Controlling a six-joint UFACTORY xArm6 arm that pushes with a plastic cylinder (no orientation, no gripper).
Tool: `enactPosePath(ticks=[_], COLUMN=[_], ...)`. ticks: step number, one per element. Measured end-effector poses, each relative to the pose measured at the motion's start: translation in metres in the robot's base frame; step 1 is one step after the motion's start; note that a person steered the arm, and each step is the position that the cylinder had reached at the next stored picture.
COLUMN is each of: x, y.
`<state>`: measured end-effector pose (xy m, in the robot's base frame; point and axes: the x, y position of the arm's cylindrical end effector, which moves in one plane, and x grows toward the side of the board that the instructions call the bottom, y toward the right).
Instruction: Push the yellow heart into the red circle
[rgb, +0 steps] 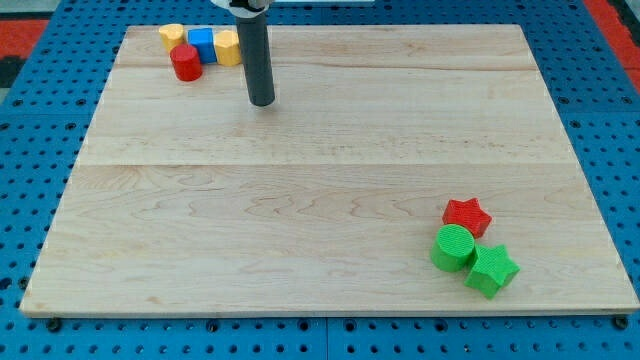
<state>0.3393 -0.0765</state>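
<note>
The yellow heart (172, 36) lies at the view's top left on the wooden board (320, 200), touching the red circle (185, 63), a red cylinder just below and right of it. A blue block (202, 44) sits right of the heart, and a yellow hexagon-like block (228, 47) sits right of the blue one. My tip (261, 100) rests on the board below and to the right of this cluster, a short gap from the yellow hexagon-like block and about a block's width or more right of the red circle.
At the view's bottom right sit a red star (467, 216), a green cylinder (453, 247) and a green star (491, 270), close together. A blue pegboard (40, 150) surrounds the board.
</note>
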Motion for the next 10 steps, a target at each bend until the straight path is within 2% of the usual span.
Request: enactPosePath(ticks=[1,2,3,4,5,6,7,9,10], x=[0.000,-0.032,-0.104,-0.147,-0.147,-0.147,-0.147,-0.147,-0.148], y=[0.000,0.029,0.047,0.047,0.040,-0.024,-0.051,-0.072,-0.106])
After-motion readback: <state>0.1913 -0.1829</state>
